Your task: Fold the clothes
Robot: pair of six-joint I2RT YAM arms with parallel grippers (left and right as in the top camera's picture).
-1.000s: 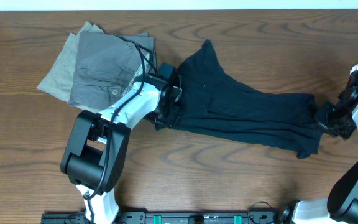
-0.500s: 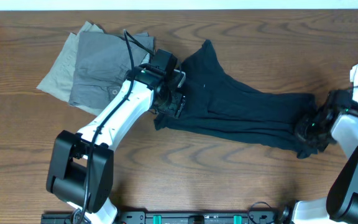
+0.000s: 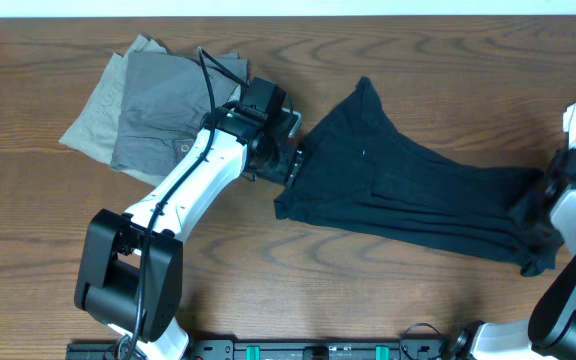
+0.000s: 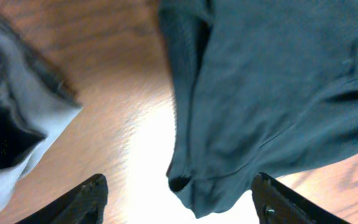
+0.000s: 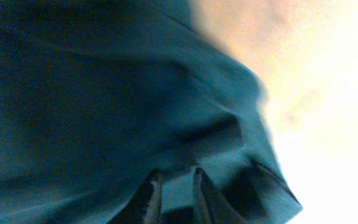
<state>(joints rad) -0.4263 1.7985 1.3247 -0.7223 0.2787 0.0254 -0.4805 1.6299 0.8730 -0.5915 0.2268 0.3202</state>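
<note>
Since a second ago the black trousers [image 3: 408,195] have slid rightward over the table [image 3: 368,300], waist end just beside the left gripper [image 3: 293,160], leg ends at the right gripper [image 3: 530,208], while the grey piece [image 3: 163,100] lies on the khaki piece [image 3: 90,118], upper left. The left wrist view shows its fingers [image 4: 92,196] spread wide, released, the waist corner lying between them. The right wrist view shows fingers [image 5: 151,194] pinched on dark fabric.

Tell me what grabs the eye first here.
The long black trousers sprawl across the wooden table, centre to right edge, with their right end pinched in the right claw. The left claw hangs open over their other end. At upper left, a grey piece lies folded atop a khaki piece.
</note>
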